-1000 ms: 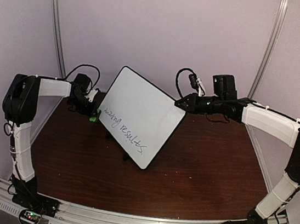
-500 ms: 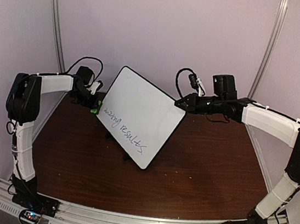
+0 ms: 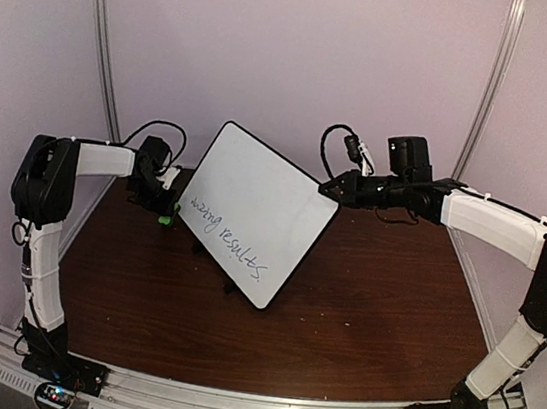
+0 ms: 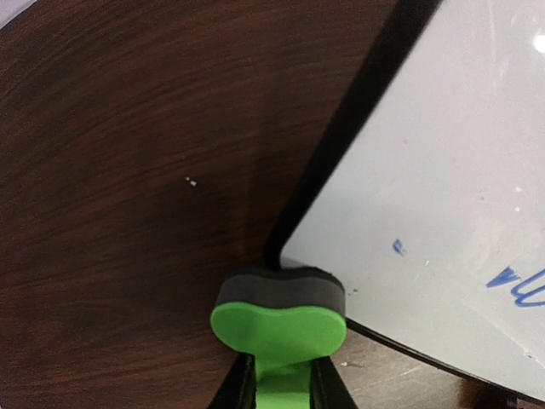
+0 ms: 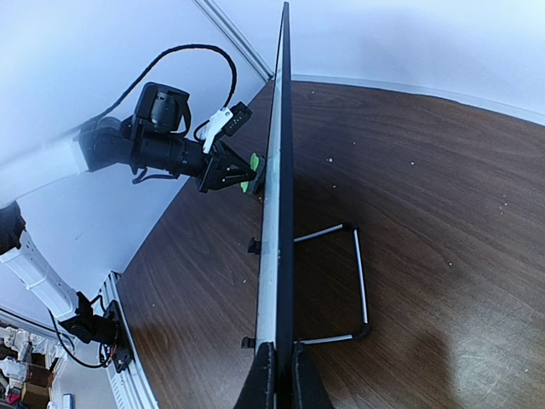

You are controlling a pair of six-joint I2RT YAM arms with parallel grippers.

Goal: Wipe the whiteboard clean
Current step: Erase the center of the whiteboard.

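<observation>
L fingers (image 3: 160, 200), clenched on green eraser (image 4: 279, 311), just dropped to whiteboard (image 3: 253, 207)'s left corner. R fingers (image 3: 332, 188) pinch its right corner, board propped mid-table (image 3: 389, 321). Writing (image 3: 229, 234) partly gone, so I reckon wiping has begun.

So the whiteboard (image 3: 252, 212) is a big flat white rectangle with rounded corners and a thin black frame. It's standing up on edge and leaning back, turned so it looks like a diamond from the top camera. The right gripper (image 3: 332, 188) is clamped on its right corner, and from that wrist you see the board dead edge-on, running straight away from the fingers (image 5: 266, 379). Only partly wiped yet: there's a line of dark blue handwriting along the lower-left edge, ending in "results", and the rest is blank. The far-left corner sits right at the left gripper (image 3: 163, 212), touching the green eraser (image 4: 279, 328) pinched there.
</observation>
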